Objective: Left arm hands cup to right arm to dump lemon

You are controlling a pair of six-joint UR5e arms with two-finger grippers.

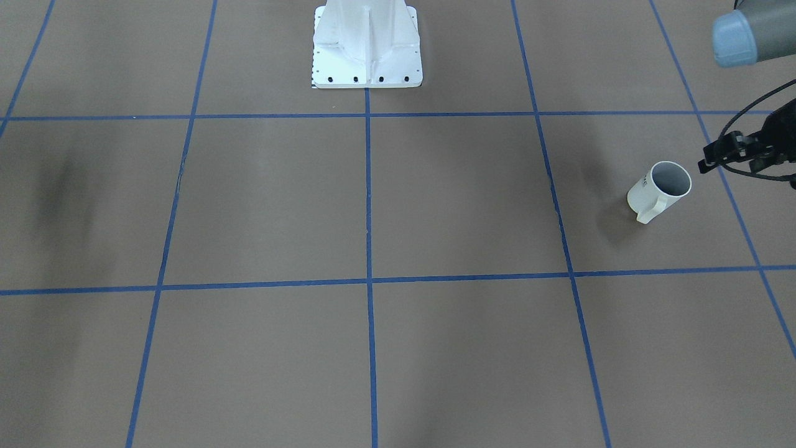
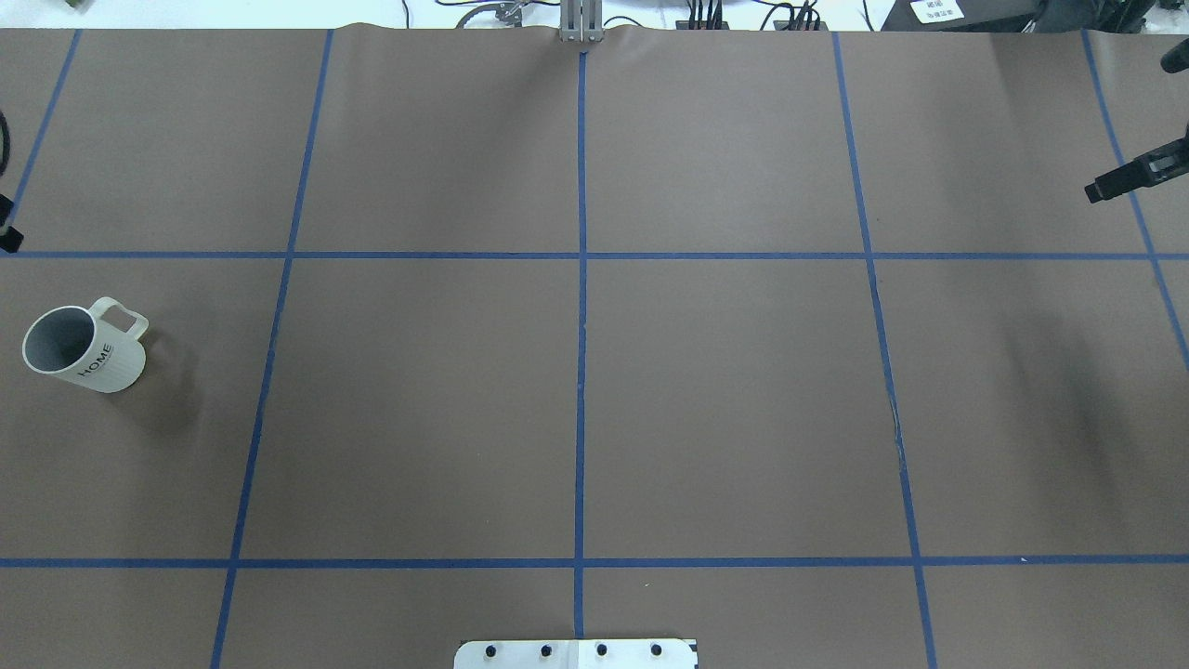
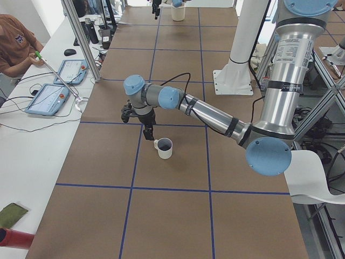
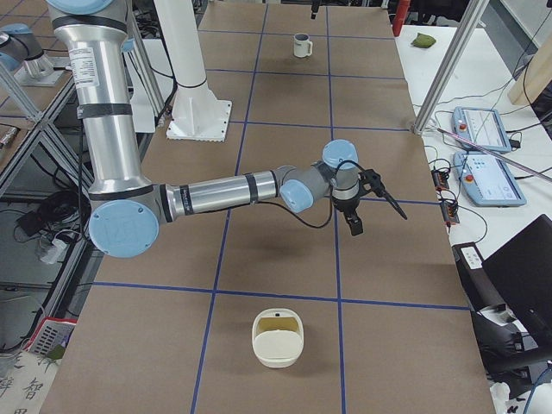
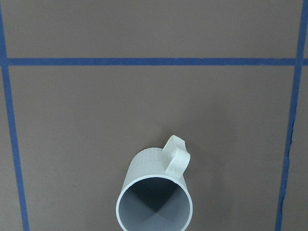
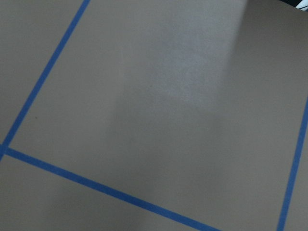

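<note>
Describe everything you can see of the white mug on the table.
The cup is a small white mug, ceramic by its look, with a ribbed wall, a matte grey inside, one squarish handle and the black lettering HOME on its side. It stands upright, mouth up, on the brown table far to the robot's left, inside one blue-taped square. Only the table touches it; the left gripper hangs close beside it, apart. What shows of its inside looks empty.
</note>
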